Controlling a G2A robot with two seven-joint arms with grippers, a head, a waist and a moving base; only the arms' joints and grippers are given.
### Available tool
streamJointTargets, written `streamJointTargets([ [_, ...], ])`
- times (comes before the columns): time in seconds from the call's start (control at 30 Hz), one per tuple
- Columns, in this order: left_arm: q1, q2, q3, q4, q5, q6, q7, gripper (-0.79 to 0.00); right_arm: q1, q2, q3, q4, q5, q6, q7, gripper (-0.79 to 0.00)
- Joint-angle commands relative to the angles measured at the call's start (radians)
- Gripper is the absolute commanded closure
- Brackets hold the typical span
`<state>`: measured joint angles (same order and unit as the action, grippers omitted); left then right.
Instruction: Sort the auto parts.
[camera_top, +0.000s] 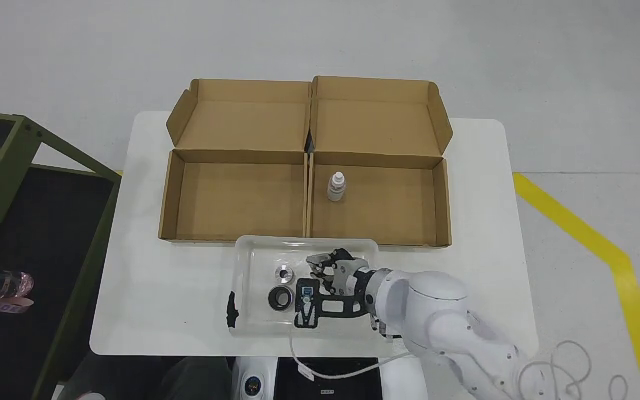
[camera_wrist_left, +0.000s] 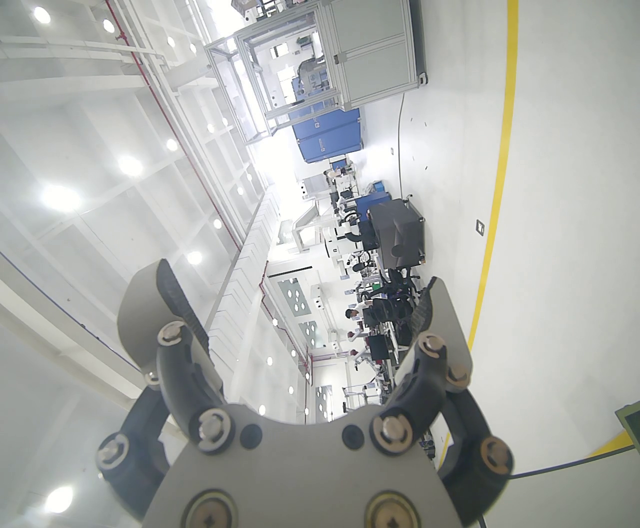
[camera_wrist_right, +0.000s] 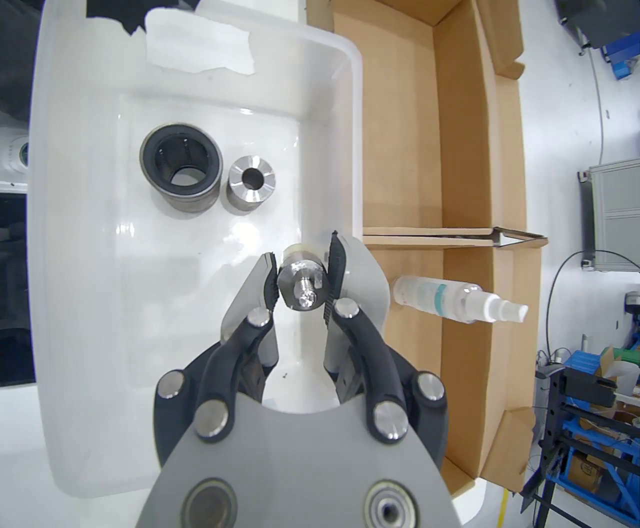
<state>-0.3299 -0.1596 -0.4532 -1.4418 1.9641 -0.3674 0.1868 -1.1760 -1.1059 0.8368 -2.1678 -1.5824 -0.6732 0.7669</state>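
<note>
A white plastic bin (camera_wrist_right: 350, 150) holds the parts. My right gripper (camera_wrist_right: 301, 280) is above it, shut on a small steel cylinder with a stud (camera_wrist_right: 295, 277), close to the bin wall nearest the cardboard box. A black-lined bearing sleeve (camera_wrist_right: 181, 167) and a silver bushing (camera_wrist_right: 251, 183) stand side by side farther along the bin floor. In the top view the right gripper (camera_top: 322, 262) sits over the bin (camera_top: 250, 245), with the sleeve (camera_top: 280, 297) and bushing (camera_top: 285, 272) beside it. My left gripper (camera_wrist_left: 300, 295) is open, holds nothing and points up into the room.
Behind the bin stands a cardboard box (camera_top: 305, 160) with two compartments. A white spray bottle (camera_top: 339, 185) stands in the right one, and the left one (camera_top: 235, 200) shows bare floor. A dark green cart (camera_top: 40, 200) stands left of the table. A black clip (camera_top: 232, 308) sits on the bin's left rim.
</note>
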Motion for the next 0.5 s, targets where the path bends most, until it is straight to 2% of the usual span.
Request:
streamJointTargets([
  [0.0, 0.000, 0.000, 0.000, 0.000, 0.000, 0.000, 0.000, -0.785, -0.002, 0.001, 0.007, -0.008, -0.022, 0.009, -0.026, 0.000],
  [0.47, 0.000, 0.000, 0.000, 0.000, 0.000, 0.000, 0.000, -0.785, -0.034, 0.008, 0.084, -0.010, -0.093, 0.062, -0.134, 0.000],
])
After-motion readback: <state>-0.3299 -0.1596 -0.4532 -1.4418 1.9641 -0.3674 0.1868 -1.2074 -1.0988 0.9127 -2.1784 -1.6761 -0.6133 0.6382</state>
